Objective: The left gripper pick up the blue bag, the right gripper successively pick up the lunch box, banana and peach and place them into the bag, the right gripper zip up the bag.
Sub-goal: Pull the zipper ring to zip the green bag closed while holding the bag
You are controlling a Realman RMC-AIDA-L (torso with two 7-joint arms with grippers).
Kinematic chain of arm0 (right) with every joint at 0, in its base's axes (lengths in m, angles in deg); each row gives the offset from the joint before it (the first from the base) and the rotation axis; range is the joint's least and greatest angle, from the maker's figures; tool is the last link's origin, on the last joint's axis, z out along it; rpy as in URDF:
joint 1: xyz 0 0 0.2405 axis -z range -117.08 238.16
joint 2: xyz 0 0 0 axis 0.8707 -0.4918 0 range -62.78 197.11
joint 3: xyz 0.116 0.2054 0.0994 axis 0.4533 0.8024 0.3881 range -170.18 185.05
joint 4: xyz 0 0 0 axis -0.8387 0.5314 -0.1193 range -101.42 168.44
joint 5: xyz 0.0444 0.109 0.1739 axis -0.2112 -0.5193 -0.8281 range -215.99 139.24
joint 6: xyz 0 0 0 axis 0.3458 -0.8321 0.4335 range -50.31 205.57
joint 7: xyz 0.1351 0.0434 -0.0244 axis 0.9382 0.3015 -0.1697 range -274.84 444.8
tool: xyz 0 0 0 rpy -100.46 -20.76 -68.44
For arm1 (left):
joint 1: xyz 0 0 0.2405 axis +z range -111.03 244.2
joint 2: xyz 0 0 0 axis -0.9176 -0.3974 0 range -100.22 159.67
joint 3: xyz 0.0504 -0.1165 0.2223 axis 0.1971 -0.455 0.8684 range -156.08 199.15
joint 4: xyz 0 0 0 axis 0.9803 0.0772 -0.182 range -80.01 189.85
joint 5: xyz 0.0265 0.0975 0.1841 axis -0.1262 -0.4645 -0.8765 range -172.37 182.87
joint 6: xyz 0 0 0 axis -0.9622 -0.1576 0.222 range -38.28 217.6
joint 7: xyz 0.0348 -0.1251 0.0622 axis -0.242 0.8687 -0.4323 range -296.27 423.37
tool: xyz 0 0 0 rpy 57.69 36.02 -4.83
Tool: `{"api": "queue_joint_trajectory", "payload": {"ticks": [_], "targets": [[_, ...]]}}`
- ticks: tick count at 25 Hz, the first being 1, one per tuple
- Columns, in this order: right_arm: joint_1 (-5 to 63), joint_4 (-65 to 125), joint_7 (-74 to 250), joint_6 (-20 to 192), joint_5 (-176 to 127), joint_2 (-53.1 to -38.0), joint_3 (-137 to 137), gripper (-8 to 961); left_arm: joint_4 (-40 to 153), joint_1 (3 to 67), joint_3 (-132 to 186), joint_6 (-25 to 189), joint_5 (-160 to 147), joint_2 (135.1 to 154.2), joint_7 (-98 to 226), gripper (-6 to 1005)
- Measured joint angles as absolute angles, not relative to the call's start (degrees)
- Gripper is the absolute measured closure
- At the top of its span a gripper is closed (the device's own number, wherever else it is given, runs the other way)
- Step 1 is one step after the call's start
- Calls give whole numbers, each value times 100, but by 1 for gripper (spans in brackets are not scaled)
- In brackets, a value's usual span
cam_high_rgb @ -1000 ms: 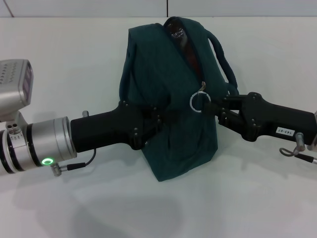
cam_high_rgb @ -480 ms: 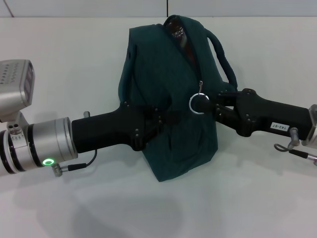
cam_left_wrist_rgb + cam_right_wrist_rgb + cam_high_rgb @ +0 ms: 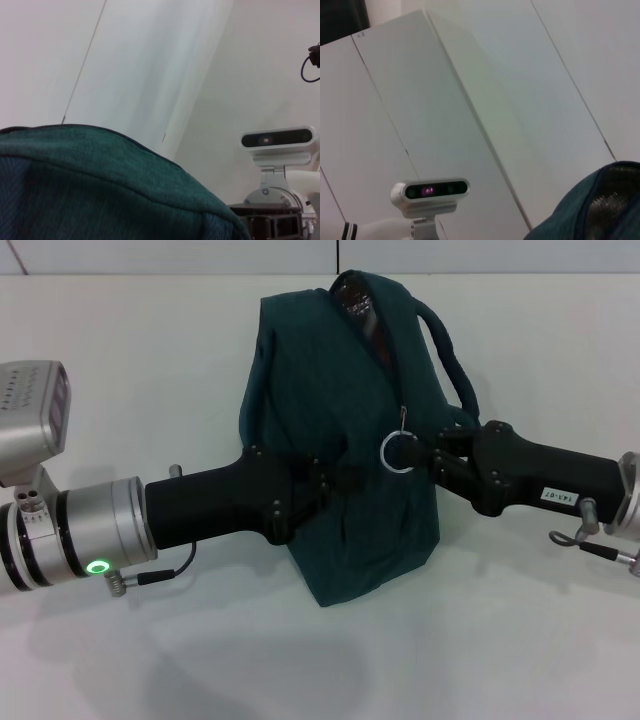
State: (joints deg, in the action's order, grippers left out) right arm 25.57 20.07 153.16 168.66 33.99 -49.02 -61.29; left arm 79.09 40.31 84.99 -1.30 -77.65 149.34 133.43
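Observation:
The blue bag (image 3: 330,390), dark teal fabric, stands upright mid-table with its padded handle (image 3: 450,350) hanging off the far right side. Its top (image 3: 352,295) gapes open on a dark, glossy inside. My left gripper (image 3: 335,478) is shut on the bag's front fabric from the left. My right gripper (image 3: 432,452) comes in from the right, its tips pinching the silver zipper ring pull (image 3: 397,452) low on the zipper line. The bag fabric fills the lower left of the left wrist view (image 3: 100,185), and its rim shows in the right wrist view (image 3: 590,210). The lunch box, banana and peach are out of view.
The white table (image 3: 150,350) surrounds the bag. My left arm's silver wrist (image 3: 70,530) lies at the near left, and a loose cable (image 3: 590,545) hangs at the right wrist. The other arm's wrist camera shows in each wrist view (image 3: 277,137) (image 3: 430,192).
My right gripper has shifted a little to the left with the ring pull, pressing closer to the bag. The left gripper and the bag have stayed put.

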Motion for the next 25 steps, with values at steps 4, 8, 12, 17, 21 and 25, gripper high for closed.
{"api": "queue_joint_trajectory", "payload": {"ticks": [4, 8, 12, 17, 21, 25], "targets": [[2548, 2006, 15328, 16775, 3398, -4903, -6164, 853, 7909, 4031, 8499, -130, -7766, 14934, 13343, 957], [2547, 2005, 15344, 16791, 3399, -4903, -6164, 890, 7909, 4031, 8498, -131, -7765, 14934, 13343, 958], [2592, 1949, 15382, 17051, 3384, -4890, -6114, 926, 7909, 4055, 8498, -133, -7764, 14934, 13342, 958], [2832, 1839, 15480, 17272, 3113, -4803, -6084, 936, 7909, 4073, 8487, -141, -7763, 14934, 13342, 958], [3059, 1541, 15608, 17279, 3069, -4765, -6085, 935, 7909, 4066, 8485, -141, -7763, 14934, 13343, 957], [3167, 1432, 15658, 17279, 3053, -4740, -5993, 936, 7909, 4061, 8490, -144, -7763, 14934, 13348, 957]]}}
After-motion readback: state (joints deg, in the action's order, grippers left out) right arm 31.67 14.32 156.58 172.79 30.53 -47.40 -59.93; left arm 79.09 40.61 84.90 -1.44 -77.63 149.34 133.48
